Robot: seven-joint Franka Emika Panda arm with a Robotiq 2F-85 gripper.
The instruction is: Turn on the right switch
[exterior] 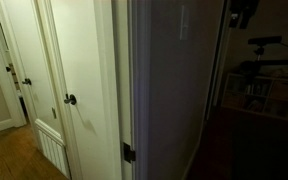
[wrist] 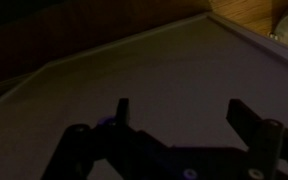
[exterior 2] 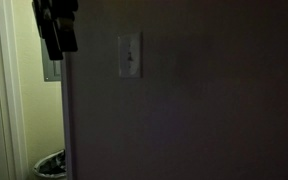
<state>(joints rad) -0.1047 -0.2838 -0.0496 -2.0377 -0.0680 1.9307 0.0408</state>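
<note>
Near the bottom of the wrist view, the Robotiq gripper [wrist: 182,122] holds its jaws wide apart, two dark fingers [wrist: 121,110] spread over a dim grey wall [wrist: 154,70] with nothing between them. A strip of wooden floor [wrist: 249,15] shows at the upper right of that frame.

In an exterior view the gripper [exterior 2: 57,30] hangs dark at the upper left, apart from the white wall plate [exterior 2: 130,40] that sits upright on the shadowed wall, left of centre and high in the frame. The single switch [exterior 2: 134,57] is in the plate's middle; its position cannot be made out in the gloom. A wastebasket [exterior 2: 50,163] stands at the lower left, beyond the wall's edge.

In an exterior view the plate [exterior: 182,22] is a faint pale patch near the top centre, the gripper [exterior: 243,13] at the upper right. White doors [exterior: 84,60] with dark handles fill the left.
</note>
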